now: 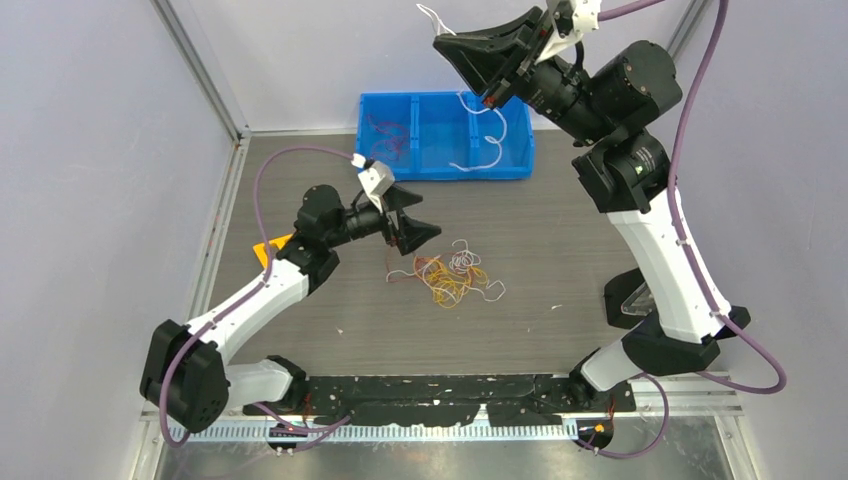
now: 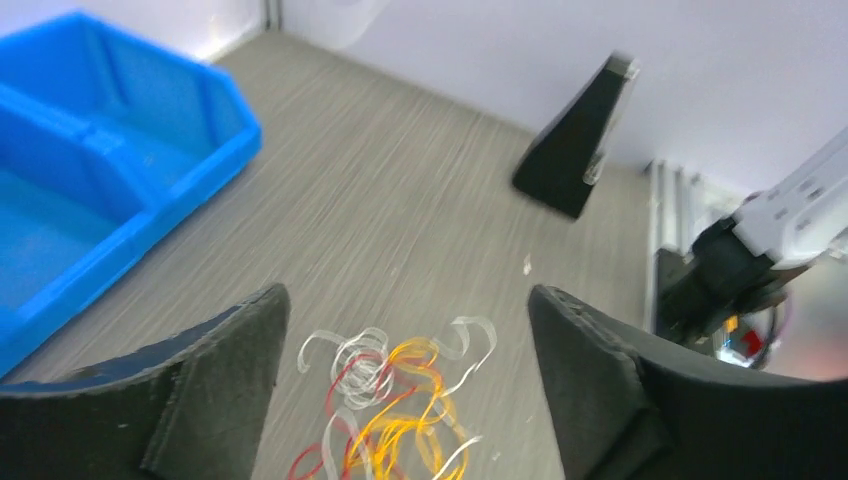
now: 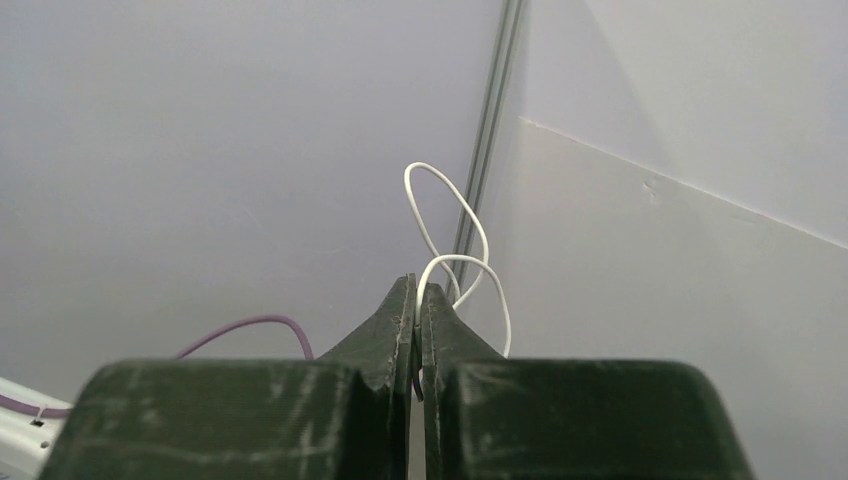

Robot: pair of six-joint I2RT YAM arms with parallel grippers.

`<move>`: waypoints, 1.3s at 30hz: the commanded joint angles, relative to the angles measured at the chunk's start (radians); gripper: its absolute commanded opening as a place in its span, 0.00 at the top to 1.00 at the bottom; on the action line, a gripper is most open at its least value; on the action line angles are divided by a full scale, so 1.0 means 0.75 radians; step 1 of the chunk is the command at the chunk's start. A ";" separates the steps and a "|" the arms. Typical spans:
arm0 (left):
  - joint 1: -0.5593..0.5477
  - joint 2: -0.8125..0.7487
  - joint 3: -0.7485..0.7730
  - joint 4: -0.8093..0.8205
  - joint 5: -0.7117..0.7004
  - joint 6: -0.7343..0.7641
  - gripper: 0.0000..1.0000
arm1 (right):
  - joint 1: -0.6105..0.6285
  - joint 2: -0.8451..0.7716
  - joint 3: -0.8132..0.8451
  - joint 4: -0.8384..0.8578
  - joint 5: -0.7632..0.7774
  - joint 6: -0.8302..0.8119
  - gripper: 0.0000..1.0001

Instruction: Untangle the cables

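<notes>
I hold one thin white wire (image 3: pixel 455 215) pinched in the right gripper (image 3: pixel 416 290); left gripper (image 2: pixel 408 300) gapes above the unsorted red-yellow-white tangle (image 1: pixel 452 275).

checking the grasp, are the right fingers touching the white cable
Touching. The right wrist view shows the right gripper shut on the white cable, its loops emerging between the fingers.

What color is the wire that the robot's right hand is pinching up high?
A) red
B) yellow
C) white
C: the right gripper is shut on a white wire, which loops out past its fingertips in the right wrist view.
</notes>
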 commanded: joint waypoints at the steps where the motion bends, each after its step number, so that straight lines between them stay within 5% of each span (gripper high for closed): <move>1: -0.041 -0.008 0.126 0.090 -0.011 -0.026 0.04 | -0.005 -0.020 -0.011 0.083 -0.002 0.063 0.94; 12: -0.005 -0.074 0.092 -0.226 -0.153 0.158 0.03 | -0.011 -0.010 -0.232 0.012 0.114 -0.088 0.95; 25: 0.451 -0.300 -0.022 -0.650 -0.129 0.135 0.01 | -0.197 0.257 -0.338 0.183 0.324 0.050 0.95; 39: 0.558 -0.405 -0.016 -0.849 -0.219 0.278 0.00 | -0.331 0.946 0.169 0.494 0.340 0.022 0.95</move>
